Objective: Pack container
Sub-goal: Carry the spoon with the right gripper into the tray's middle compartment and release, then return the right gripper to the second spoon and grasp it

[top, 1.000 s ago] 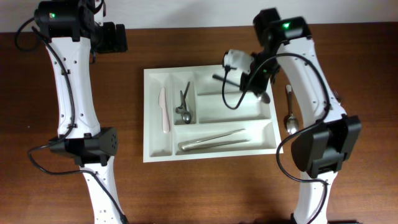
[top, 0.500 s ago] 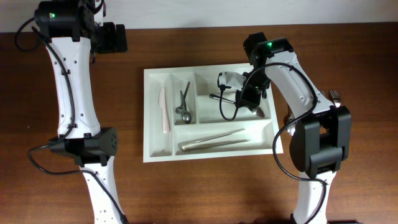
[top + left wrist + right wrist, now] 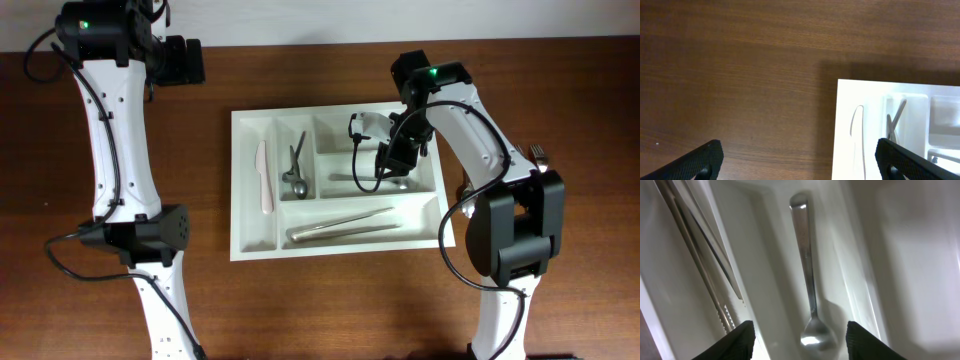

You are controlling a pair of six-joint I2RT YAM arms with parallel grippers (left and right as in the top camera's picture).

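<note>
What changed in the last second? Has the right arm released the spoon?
Yes. The right gripper lowered into the tray, opened and let go of the spoon, which now lies in the middle long compartment. The left gripper stayed open and parked, and the other cutlery in the tray did not move.

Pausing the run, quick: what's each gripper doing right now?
Left gripper: open, empty.
Right gripper: open, holding nothing; the spoon lies loose in the container beneath it.
</note>
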